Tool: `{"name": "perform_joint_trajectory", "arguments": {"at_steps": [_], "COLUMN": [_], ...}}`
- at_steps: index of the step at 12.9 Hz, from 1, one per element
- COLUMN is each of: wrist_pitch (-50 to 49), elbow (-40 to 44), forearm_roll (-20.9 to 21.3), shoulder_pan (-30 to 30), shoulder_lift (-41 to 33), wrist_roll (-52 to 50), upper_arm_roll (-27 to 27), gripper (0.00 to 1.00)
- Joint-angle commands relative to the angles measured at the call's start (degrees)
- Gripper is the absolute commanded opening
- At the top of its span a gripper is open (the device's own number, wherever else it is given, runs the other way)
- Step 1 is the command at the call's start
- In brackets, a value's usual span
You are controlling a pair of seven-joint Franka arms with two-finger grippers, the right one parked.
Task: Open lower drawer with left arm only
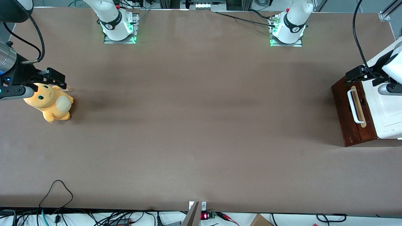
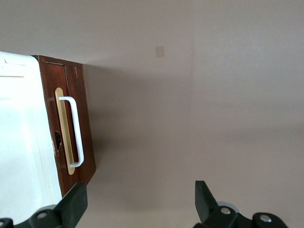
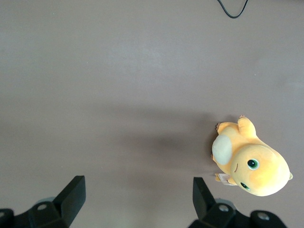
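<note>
Hovering gripper, jaws apart, glossy wooden lower drawer

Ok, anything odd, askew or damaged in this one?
Nothing damaged or spilled. The cabinet sits askew, its lower drawer shut. The left hand hovers open above the cabinet's edge, clear of the white handle. An orange plush toy lies tipped over at the parked arm's end.

An orange-yellow plush toy lies on the brown table at nine o'clock, toward the parked arm's end. A black cable loop rests at seven o'clock, nearest the front camera. The gripper hovers at three o'clock, spread wide.
</note>
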Motion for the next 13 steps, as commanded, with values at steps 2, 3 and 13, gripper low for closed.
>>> {"name": "perform_joint_trajectory", "arguments": {"at_steps": [2,3,13], "wrist_pitch": [-1.59,-1.59,-1.32], "elbow": [0.98,0.98,0.37], "forearm_roll": [-1.07,-1.25,8.89], "shoulder_pan": [0.13,0.13,1.97], "shoulder_lift": [0.04,0.04,0.91], "wrist_roll": [1.54,1.71,0.84], "upper_arm_roll": [0.14,0.14,-5.64], "gripper": [1.0,1.0,1.0]}}
